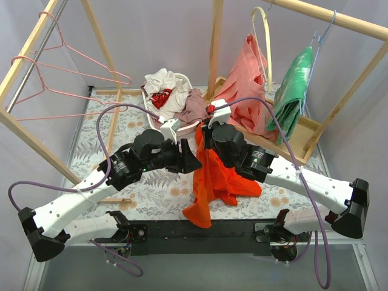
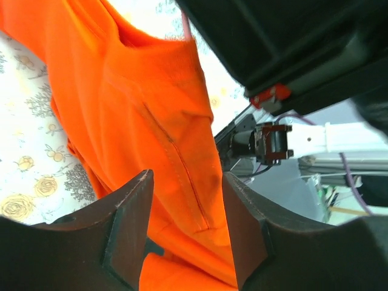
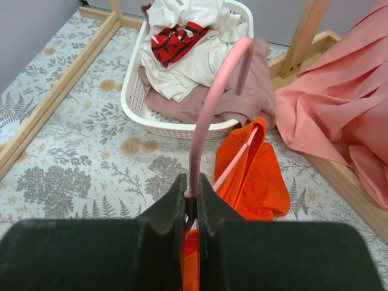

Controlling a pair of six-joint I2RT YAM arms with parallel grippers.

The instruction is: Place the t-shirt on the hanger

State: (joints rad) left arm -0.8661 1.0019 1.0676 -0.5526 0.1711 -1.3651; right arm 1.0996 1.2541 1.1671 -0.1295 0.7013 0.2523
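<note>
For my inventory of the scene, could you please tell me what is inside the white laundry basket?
The basket holds a white garment, a red patterned piece on it, and a mauve garment spilling over the rim. Whatever lies underneath them is covered.

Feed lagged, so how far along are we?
Done: the right gripper clamps the hanger at its hook, and the wire enters the t-shirt at the neck. In hand: the left gripper, open, straddles the hanging fabric. Left: settling it on both shoulders; it hangs bunched.
</note>
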